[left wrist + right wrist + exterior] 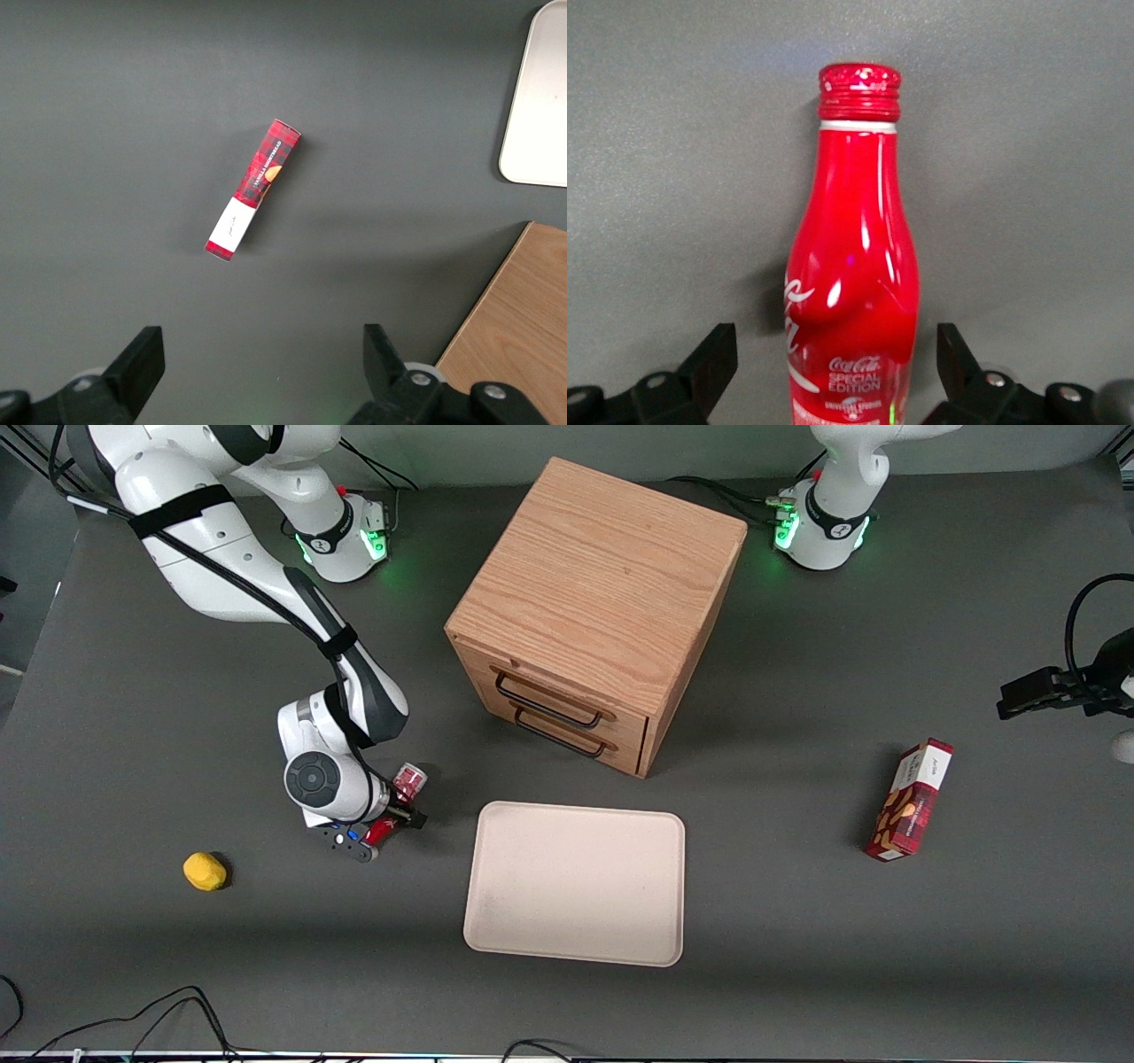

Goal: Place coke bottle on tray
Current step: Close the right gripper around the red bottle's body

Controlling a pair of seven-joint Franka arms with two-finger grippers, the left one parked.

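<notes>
Red and glossy, the coke bottle [850, 292] lies on its side on the grey table [133, 717], beside the tray [576, 881] toward the working arm's end. In the front view its long axis runs slantwise: one end [409, 780] pokes out from under the arm, farther from the camera, while the other end sits nearer the camera under the wrist. Which end carries the cap is hard to tell from that view. In the right wrist view the ribbed red cap [860, 91] points away from the camera, with white lettering low on the smooth metallic body.

Above the bottle, the gripper [383, 829] straddles the lower body; its 2 black fingers [709, 363] stand apart, 1 on each side, with table showing between each and the bottle.

Between bottle and tray lies a bare strip of matte table. The tray is flat, cream, rectangular with rounded corners and a low rim. An oak drawer cabinet [602, 593] with 2 dark handles stands farther from the camera than the tray. A yellow lemon-like lump [205, 871] lies near the gripper, and a red snack box [912, 802] lies toward the parked arm's end.
</notes>
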